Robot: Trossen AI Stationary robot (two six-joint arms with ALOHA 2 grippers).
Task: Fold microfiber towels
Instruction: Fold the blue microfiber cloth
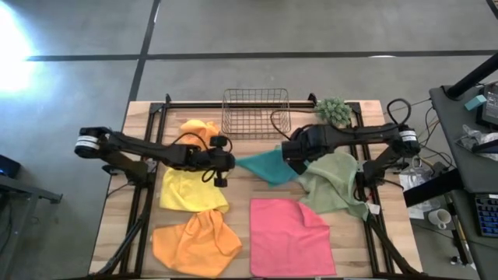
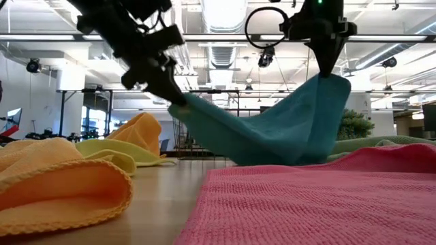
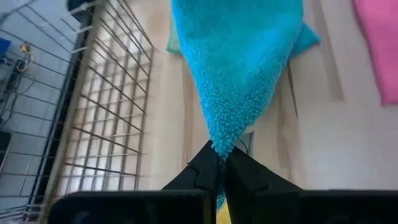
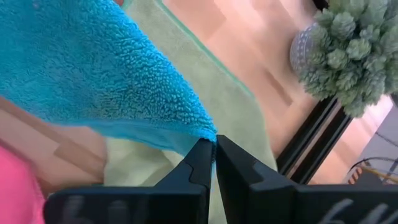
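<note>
So the teal towel (image 1: 266, 166) is the one in play here, strung up off the counter (image 1: 241, 190) between both hands like a little hammock, just in front of the wire basket (image 1: 256, 113). I'll use that basket as the reference for everything.

Far left of the basket and toward the front, the yellow towel (image 1: 191, 190) lies flat-ish, with one orange towel (image 1: 198, 129) bunched up right beside the basket's left side and the other orange towel (image 1: 196, 243) crumpled well out front near the counter's front edge.

The left hand (image 1: 227, 162) sits in front of the basket's left corner, fingers pressed together and pinching one corner of the teal towel. The left wrist view shows the corner tip caught right between the dark fingers (image 3: 200, 174).

Straight out from the basket toward the front edge is the pink towel (image 1: 290, 236), spread flat.

The right hand (image 1: 289, 151) is in front of the basket's right corner, also clamped shut on the opposite teal corner; the low view shows the cloth sagging between the two hands. Right of that lies the olive green towel (image 1: 336, 182), rumpled, with the teal one partly overlapping it. The small spiky plant (image 1: 333, 111) sits just right of the basket.
</note>
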